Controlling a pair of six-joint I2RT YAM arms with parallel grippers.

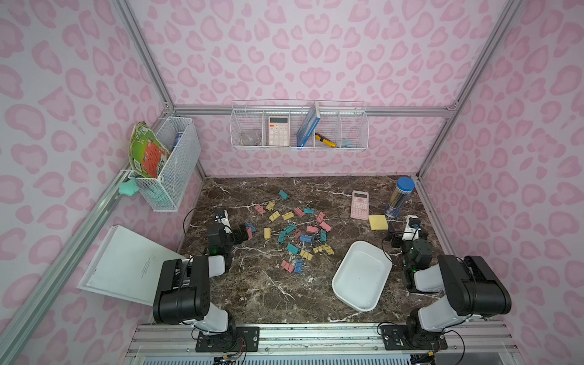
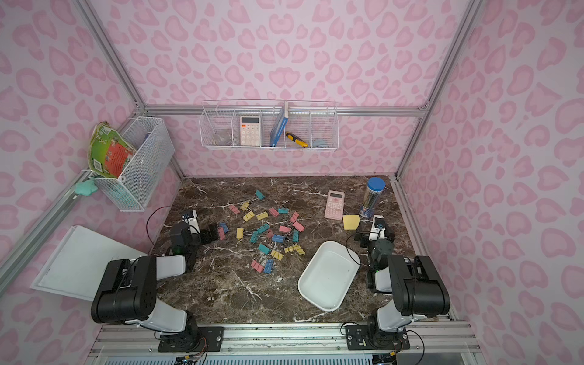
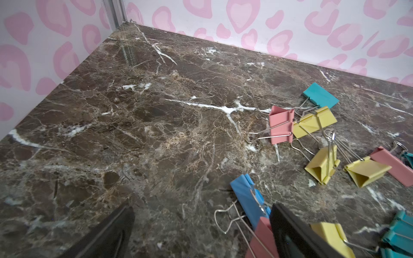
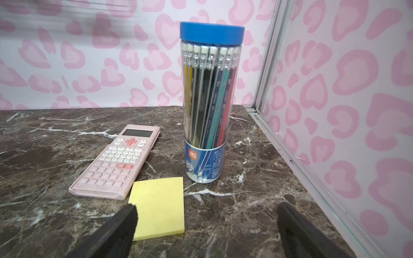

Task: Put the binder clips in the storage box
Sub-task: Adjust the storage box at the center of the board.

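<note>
The binder clips [image 1: 306, 238] lie scattered over the middle of the frame in both top views, all on the dark marble table [image 1: 259, 294], left of the white storage box [image 1: 363, 278] at lower right of centre. The left gripper [image 3: 201, 227] is spread wide and holds nothing, at the pile's left edge just beside a blue clip [image 3: 248, 198]. The right gripper [image 4: 207, 225], equally wide open, holds nothing near a yellow sticky-note pad [image 4: 158, 207] right of centre.

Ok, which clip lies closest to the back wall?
The lone teal clip: it lies by itself behind the other clips, which are all scattered nearer the front.
</note>
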